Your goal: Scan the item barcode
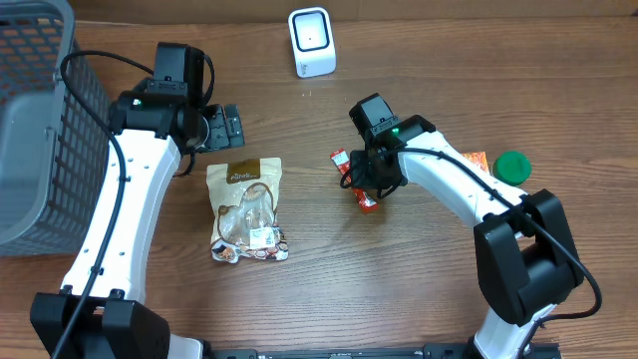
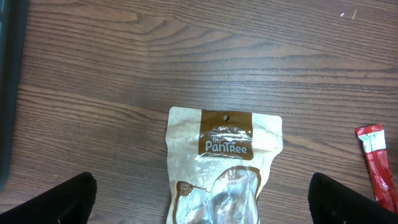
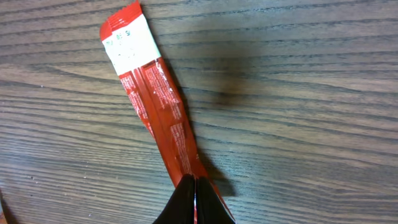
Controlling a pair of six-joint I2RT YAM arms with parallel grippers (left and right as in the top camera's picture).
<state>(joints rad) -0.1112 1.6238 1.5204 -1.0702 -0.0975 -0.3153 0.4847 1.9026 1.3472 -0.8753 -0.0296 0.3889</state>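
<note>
A long red stick packet [image 3: 158, 93] with a white label at its far end lies on the wooden table. My right gripper [image 3: 195, 200] is shut above its near end, and the overhead view shows this gripper [image 1: 371, 179] over the packet [image 1: 340, 159] at the table's middle. The white barcode scanner [image 1: 311, 42] stands at the back, apart from both arms. My left gripper [image 2: 202, 194] is open, its fingers wide on either side above a brown "Pantree" snack pouch [image 2: 224, 149], touching nothing. The red packet [image 2: 376, 165] also shows at the right edge of the left wrist view.
A grey mesh basket [image 1: 35, 130] fills the far left. The snack pouch [image 1: 246, 207] lies left of centre. A green round lid [image 1: 512, 166] and an orange packet [image 1: 477, 160] sit to the right behind the right arm.
</note>
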